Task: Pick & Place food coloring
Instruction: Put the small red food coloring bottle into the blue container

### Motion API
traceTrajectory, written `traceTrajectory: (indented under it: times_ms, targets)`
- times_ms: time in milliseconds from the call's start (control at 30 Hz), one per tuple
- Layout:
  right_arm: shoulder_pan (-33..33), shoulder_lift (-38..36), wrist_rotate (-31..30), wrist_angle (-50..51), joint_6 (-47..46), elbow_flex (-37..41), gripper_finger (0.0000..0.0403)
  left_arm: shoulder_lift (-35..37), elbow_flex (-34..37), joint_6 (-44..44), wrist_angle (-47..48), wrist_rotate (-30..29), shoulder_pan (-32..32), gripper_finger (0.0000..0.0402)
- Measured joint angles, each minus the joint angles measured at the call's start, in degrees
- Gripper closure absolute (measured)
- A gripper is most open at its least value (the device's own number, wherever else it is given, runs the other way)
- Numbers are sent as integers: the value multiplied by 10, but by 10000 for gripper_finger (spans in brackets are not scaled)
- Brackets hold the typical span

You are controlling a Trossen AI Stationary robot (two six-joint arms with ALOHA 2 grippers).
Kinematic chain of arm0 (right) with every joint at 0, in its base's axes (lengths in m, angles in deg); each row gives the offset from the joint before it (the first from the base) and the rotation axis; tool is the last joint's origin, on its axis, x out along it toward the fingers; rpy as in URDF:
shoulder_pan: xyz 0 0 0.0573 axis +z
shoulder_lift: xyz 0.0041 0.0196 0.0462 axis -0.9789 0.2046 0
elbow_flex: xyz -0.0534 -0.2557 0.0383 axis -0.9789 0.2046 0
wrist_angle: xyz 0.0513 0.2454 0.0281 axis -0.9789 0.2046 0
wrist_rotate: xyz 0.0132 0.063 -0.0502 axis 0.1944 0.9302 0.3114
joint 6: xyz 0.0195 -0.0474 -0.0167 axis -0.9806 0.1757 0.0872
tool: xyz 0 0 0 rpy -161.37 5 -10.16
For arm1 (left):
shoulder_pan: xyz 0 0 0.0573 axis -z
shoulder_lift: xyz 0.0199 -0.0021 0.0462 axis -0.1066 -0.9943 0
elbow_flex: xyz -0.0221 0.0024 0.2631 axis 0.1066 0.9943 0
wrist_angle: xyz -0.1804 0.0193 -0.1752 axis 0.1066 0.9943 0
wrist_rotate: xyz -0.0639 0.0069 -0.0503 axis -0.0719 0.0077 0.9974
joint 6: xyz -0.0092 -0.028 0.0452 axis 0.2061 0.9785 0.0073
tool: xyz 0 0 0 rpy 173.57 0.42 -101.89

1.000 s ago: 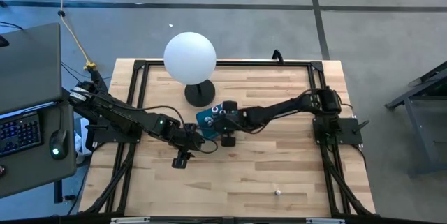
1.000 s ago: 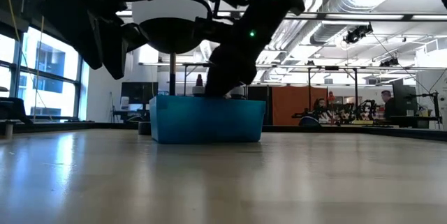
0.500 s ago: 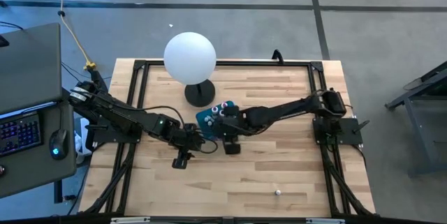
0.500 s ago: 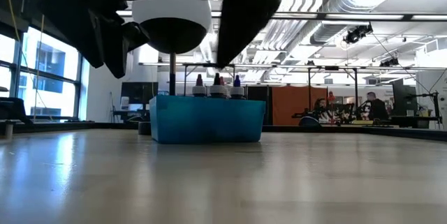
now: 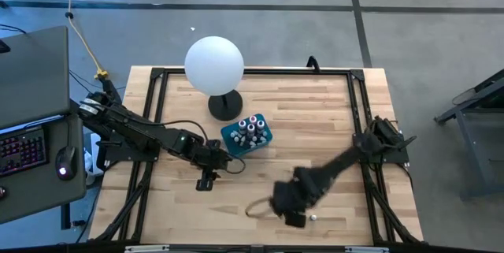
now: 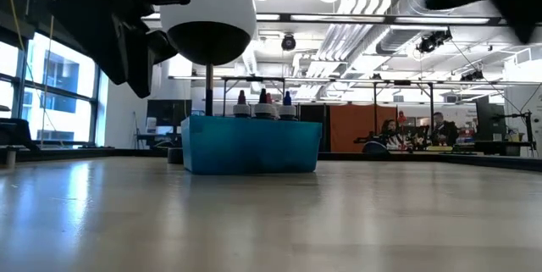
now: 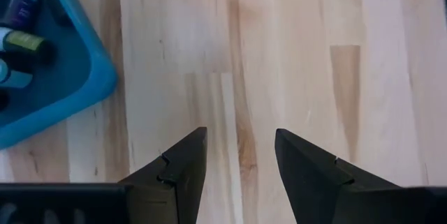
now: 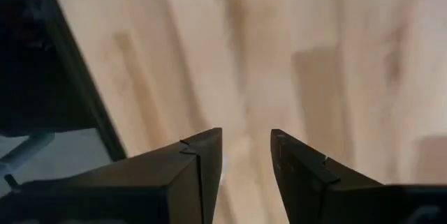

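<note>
1. Since the earlier high view, we note the right arm has left the teal box (image 5: 246, 133) and swung to the near edge of the table (image 5: 315, 127); the right gripper (image 5: 288, 206) now hangs there, blurred, next to a lone small bottle (image 5: 313, 217). We judge it is going for that stray. The left gripper (image 5: 206, 179) is unmoved, parked just near-left of the box, apparently waiting clear of the work.
2. High view: the food coloring (image 5: 250, 126) stands capped and upright in the box, just in front of the ball lamp (image 5: 213, 65).
3. Low view: earlier a dark arm hid most of the bottles; now the bottle caps (image 6: 262, 97) show plainly above the box wall, upright in a row.
4. Left wrist view: the fingers (image 7: 181, 165) are spread, with only bare wood between them; the box corner with bottles lies beside them.
5. Right wrist view: the fingers (image 8: 202, 158) stand parted with nothing held, over blurred wood near the table frame (image 8: 84, 91).
</note>
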Motion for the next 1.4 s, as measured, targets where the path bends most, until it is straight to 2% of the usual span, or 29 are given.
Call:
traceTrajectory:
  times_ms: [133, 267, 567, 700, 867, 967, 1133, 1400]
  targets:
    - [45, 0, -10, -21, -29, 29, 288, 0, 0, 11, -15, 3, 2, 234]
    - [52, 0, -17, -38, -42, 72, 288, 0, 0, 25, -31, 3, 6, 234]
    - [58, 0, 91, -101, -139, 168, 288, 0, 0, 35, -28, 2, 11, 234]
    - [58, 0, 105, -124, -156, 169, 288, 0, 0, 2, -27, 1, 11, 234]
    - [58, 0, 69, -126, -157, 134, 288, 0, 0, -29, -27, 1, 11, 234]
    - [60, 0, 64, -138, -191, 122, 288, 0, 0, -48, -28, 1, 11, 234]
    - [79, 0, 89, -140, -214, 130, 288, 0, 0, -52, -27, 1, 11, 234]
    - [94, 0, 64, -145, -214, 136, 288, 0, 0, -52, -27, 3, 11, 234]
